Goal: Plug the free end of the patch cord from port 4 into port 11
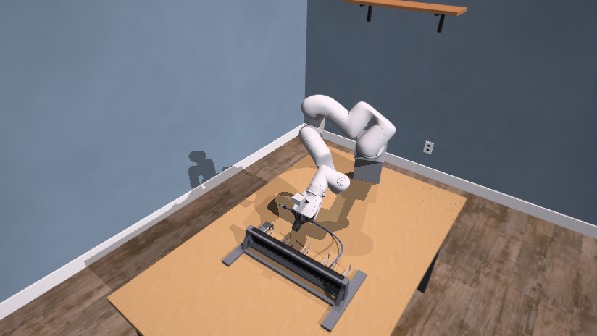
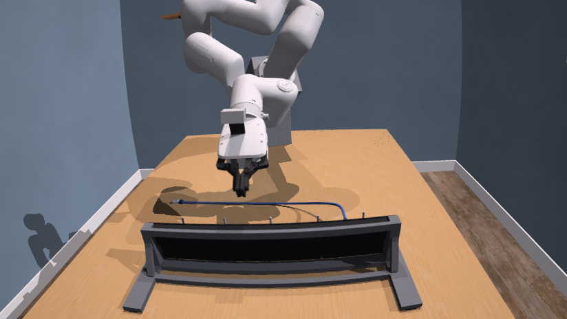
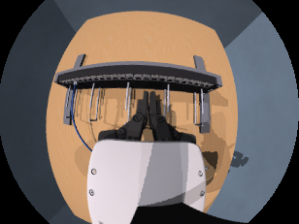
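The grey rack (image 1: 348, 287) (image 2: 270, 231) (image 3: 138, 71) stands across the wooden table (image 1: 396, 216) (image 2: 337, 166). The blue patch cord (image 1: 339, 244) (image 2: 254, 203) (image 3: 74, 123) runs from one end of the rack and lies on the table on the arm's side of it. Its free plug (image 1: 282, 206) (image 2: 175, 201) rests on the table, apart from the rack. My gripper (image 1: 295, 228) (image 2: 241, 193) (image 3: 149, 98) is shut and empty. It points down and hovers on the rack's side of the cord's middle stretch. I cannot read the port numbers in any view.
The arm's grey base block (image 1: 367, 169) (image 2: 277, 134) stands at the table's far end. The left table edge (image 2: 131, 190) runs not far beyond the plug. A wall shelf (image 1: 409, 6) hangs high behind the arm.
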